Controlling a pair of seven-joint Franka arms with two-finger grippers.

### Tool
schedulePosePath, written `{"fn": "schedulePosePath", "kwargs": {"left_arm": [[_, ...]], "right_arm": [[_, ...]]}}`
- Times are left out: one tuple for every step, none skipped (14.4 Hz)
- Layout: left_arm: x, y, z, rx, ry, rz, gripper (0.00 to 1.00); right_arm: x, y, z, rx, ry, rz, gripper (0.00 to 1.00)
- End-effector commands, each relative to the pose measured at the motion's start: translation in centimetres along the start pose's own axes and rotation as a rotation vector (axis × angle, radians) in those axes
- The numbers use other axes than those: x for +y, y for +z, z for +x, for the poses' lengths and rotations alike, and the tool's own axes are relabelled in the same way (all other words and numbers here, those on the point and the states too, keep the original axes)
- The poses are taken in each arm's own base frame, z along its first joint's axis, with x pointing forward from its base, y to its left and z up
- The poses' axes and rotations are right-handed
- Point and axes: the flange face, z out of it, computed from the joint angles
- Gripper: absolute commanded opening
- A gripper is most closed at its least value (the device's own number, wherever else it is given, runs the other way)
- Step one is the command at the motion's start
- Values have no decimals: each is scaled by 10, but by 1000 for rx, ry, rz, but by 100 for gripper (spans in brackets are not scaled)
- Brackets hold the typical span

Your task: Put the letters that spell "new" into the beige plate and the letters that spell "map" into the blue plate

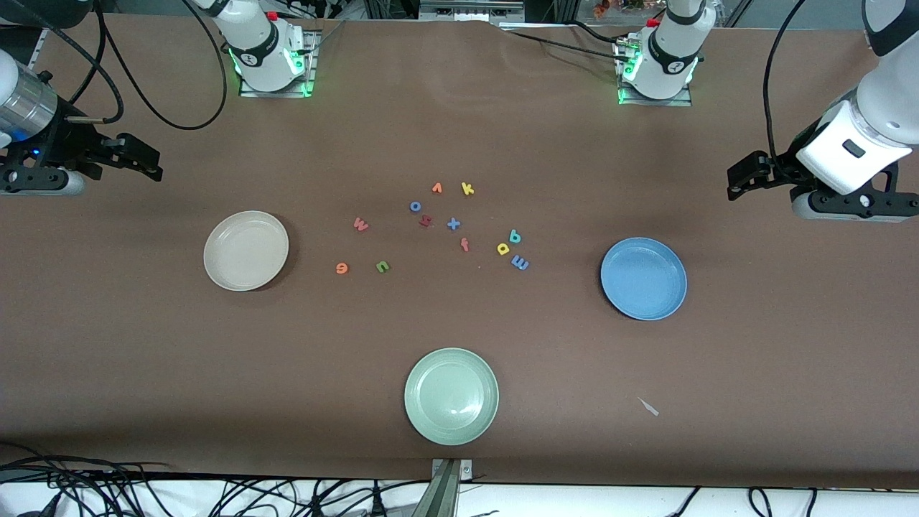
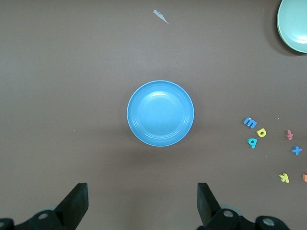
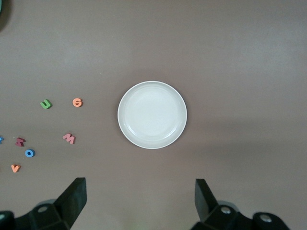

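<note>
My left gripper (image 2: 141,203) hangs over the table's left-arm end, fingers spread wide and empty, the blue plate (image 1: 643,278) nearby. My right gripper (image 3: 139,201) waits likewise, fingers apart, near the beige plate (image 1: 245,250). The letters (image 1: 438,226) lie scattered between both plates.

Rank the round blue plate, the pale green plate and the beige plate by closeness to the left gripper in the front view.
1. Round blue plate, at the open left gripper's end.
2. Pale green plate, mid-table, nearest the camera.
3. Beige plate, at the right arm's end.
</note>
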Motion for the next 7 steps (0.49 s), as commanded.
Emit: {"fn": "schedulePosePath", "kwargs": {"left_arm": [[-1,-7,3,-1,17,-9,100],[-1,-7,2,-6,17,-8,100],[-1,-7,2,-6,17,-7,100],[-1,-7,3,-4,16,-7,100],[1,-6,4,-3,19,-4,100],[0,-7,4,2,20,8,100],[-1,-7,4,2,21,15,100]], "right_arm": [[1,0,-5,-1,-14,-14,100],[1,0,-5,-1,-14,-14,100],[1,-1,-5,1,-14,-14,100],[1,-1,-5,1,-14,-14,100],[1,-1,-5,1,-16,-14,100],[1,-1,-5,1,-16,-14,100],[1,-1,-5,1,-16,-14,100]]}}
